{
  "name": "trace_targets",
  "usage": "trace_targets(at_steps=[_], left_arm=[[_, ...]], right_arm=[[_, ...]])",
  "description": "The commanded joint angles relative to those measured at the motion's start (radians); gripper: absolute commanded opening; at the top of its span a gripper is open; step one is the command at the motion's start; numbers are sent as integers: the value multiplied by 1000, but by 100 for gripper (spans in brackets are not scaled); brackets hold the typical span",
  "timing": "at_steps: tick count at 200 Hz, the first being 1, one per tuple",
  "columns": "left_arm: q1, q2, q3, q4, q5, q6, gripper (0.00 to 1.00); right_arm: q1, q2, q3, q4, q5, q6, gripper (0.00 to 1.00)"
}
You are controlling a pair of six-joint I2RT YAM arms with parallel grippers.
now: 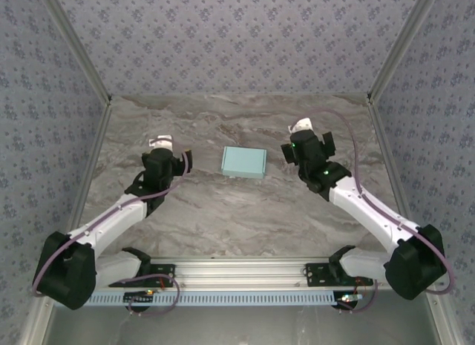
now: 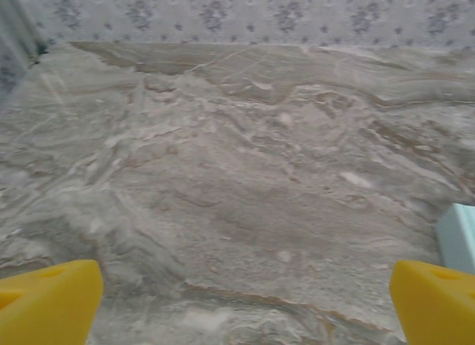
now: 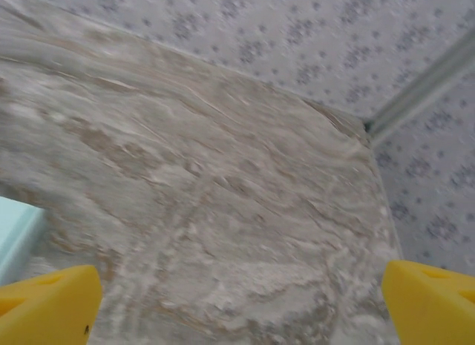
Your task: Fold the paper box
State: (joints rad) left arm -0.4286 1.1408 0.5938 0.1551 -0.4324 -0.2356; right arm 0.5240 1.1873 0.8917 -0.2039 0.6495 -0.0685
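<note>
Illumination is diffuse and even, coming from above, with no glare on the table [image 1: 237, 211]. In the overhead view focus is sharp. Faint, soft-edged shadows lie just beneath and beside the left gripper [image 1: 174, 158] and the right gripper [image 1: 306, 143]. Both wrist views are softer. The yellow fingertips [image 2: 52, 304] at the lower corners are out of focus, and the surface ahead of the right gripper looks smeared. The paper box [image 2: 459, 237], to the right of the left gripper, has a blurred edge.

Jaws of the right gripper [image 3: 237, 304] gape above table [image 3: 223, 174], paper box [image 3: 15, 234] at left.
</note>
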Motion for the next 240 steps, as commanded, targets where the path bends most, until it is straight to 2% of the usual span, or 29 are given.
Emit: trace_targets(at_steps=[1,25,52,85,111,146,164,183,216,240], left_arm=[[33,-21,-34,40,-84,-12,99],[92,-23,-64,65,-94,-34,99],[137,-16,-97,108,-88,13,99],[166,-33,-109,116,-67,38,99],[180,-51,-117,104,-91,73,99],[255,-59,-173,155,-78,64,99],[303,-54,-229,261,-12,75,99],[315,-33,-274,379,16,121,99],[320,87,-246,457,43,171,99],[324,194,-219,530,105,194,99]], right_arm=[[-57,-59,-77,51,52,47,99],[-153,-115,-171,109,-18,100,99],[-252,-164,-253,161,-58,157,99],[-324,-209,-319,205,-67,242,99],[-366,-209,-333,203,-86,301,99],[-387,-205,-342,208,-102,323,99],[-390,-214,-379,278,-129,294,99],[-394,-217,-414,338,-145,294,99],[-396,-185,-412,352,-159,282,99],[-393,-182,-423,382,-189,258,99]])
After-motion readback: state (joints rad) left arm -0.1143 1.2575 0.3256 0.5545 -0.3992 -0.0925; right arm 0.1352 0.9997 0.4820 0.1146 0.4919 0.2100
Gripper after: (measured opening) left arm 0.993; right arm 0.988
